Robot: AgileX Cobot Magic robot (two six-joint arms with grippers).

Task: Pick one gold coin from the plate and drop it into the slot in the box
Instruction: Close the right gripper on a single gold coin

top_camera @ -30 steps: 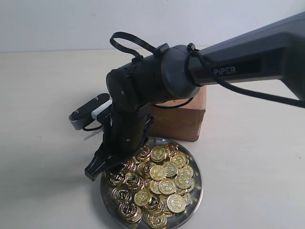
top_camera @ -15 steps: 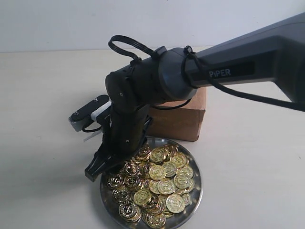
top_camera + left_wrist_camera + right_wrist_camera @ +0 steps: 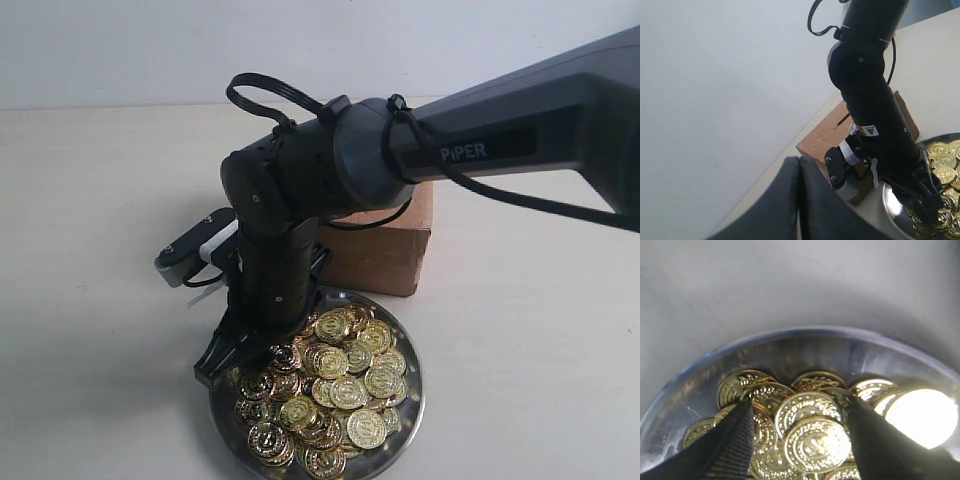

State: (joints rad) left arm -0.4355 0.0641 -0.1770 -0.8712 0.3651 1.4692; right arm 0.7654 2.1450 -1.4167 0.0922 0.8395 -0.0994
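The silver plate [image 3: 414, 405] holds a heap of gold coins [image 3: 345, 390] in front of the brown cardboard box [image 3: 385, 250]. My right gripper [image 3: 228, 362] reaches down at the plate's left side, its tips in among the coins. In the right wrist view it [image 3: 801, 409] is open, its black fingers [image 3: 735, 440] on either side of one gold coin [image 3: 817, 442], apart from it. The plate's rim [image 3: 805, 340] curves behind. The slot [image 3: 842, 120] shows on the box top [image 3: 825, 135] in the left wrist view; in the exterior view the arm hides it. My left gripper [image 3: 799, 165] is shut and empty, well off the plate.
The plate and box sit on a pale tabletop [image 3: 90, 300] with a white wall behind. The right arm's dark forearm [image 3: 520, 130] crosses above the box. Its wrist camera [image 3: 190, 250] sticks out to the left of the plate.
The right gripper has sunk lower and shifted slightly right, so its tips now sit among the coins at the plate's left edge. Its jaws stay open. The left gripper stays shut.
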